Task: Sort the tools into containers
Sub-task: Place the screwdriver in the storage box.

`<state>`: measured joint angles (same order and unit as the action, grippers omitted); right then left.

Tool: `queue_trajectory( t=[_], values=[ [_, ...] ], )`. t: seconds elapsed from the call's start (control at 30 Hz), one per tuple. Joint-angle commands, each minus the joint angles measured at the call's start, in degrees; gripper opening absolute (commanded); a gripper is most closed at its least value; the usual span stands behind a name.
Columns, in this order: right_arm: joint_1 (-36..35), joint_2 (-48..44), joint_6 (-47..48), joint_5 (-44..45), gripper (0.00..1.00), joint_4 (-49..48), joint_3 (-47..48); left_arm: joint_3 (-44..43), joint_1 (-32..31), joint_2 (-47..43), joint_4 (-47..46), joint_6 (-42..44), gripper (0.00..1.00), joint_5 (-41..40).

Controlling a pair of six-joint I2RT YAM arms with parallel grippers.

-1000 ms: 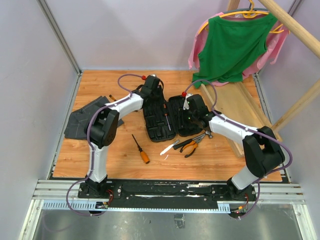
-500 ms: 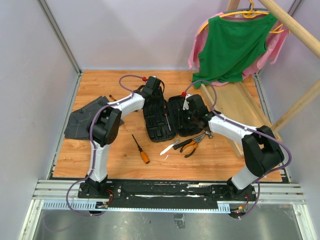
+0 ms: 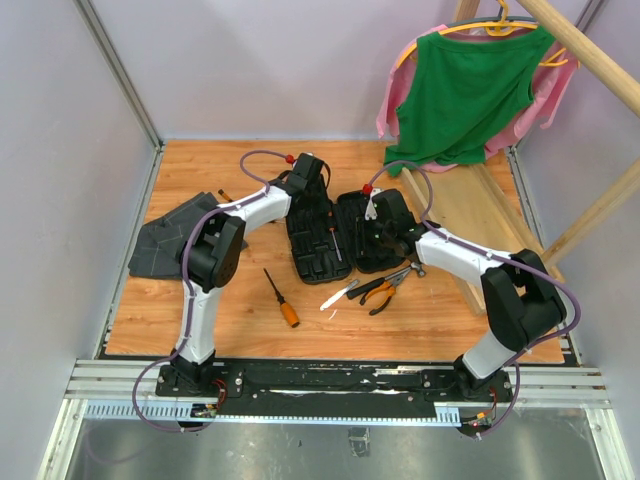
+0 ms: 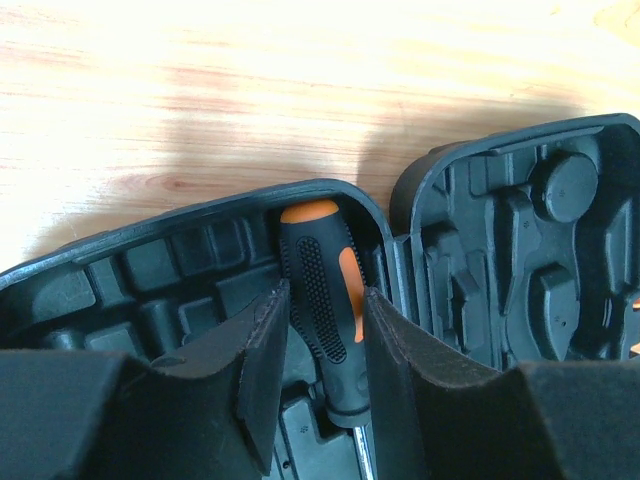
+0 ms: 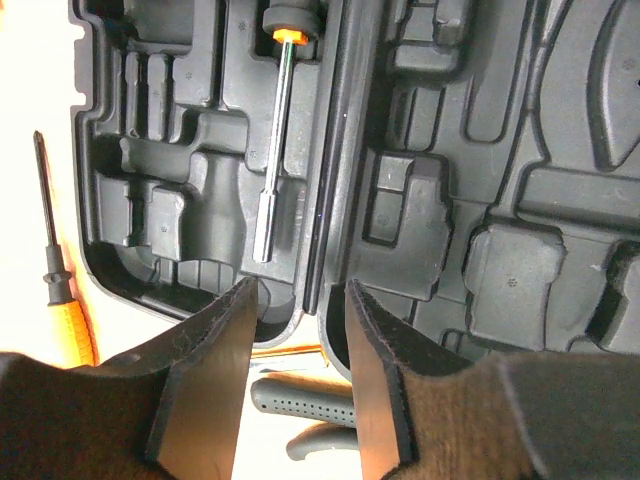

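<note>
Our left jaws stand part open around the black-and-orange screwdriver (image 4: 322,290), which lies in its slot at the far end of the open tool case (image 3: 305,255). Our right jaws hang half open and empty over the case's near rim. If we lift with the left jaws closed on it, the screwdriver could pop back out. The pliers (image 3: 383,290) wait on the worktop (image 3: 230,320).

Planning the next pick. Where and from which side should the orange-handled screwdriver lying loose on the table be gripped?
Grip the orange-handled screwdriver by its thick orange handle, from straight above, closing across it. It lies flat on the table, apart from the tool case; the thin dark shaft offers little to pinch.
</note>
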<state>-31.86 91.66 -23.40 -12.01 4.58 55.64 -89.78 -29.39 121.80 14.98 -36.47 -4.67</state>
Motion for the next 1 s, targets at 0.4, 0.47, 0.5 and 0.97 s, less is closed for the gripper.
queue_trajectory(
  t=[0.4,0.47,0.5,0.97],
  values=[
    [0.1,2.4,-2.0,-3.9,0.38,-1.9,1.6,-1.0,-0.1,3.3,1.5,-0.5,0.35,-1.7],
    [-0.1,3.4,-2.1,-4.3,0.37,-1.8,2.4,-0.9,-0.1,3.4,1.4,-0.5,0.34,-1.6],
    [-0.2,3.9,-2.0,-4.5,0.37,-1.6,2.8,-0.8,-0.1,3.4,1.3,-0.6,0.34,-1.7],
    [-1.4,9.1,-2.3,-5.5,0.31,-1.8,6.7,-0.1,-0.1,3.7,0.6,-0.6,0.32,-1.3]
  ],
)
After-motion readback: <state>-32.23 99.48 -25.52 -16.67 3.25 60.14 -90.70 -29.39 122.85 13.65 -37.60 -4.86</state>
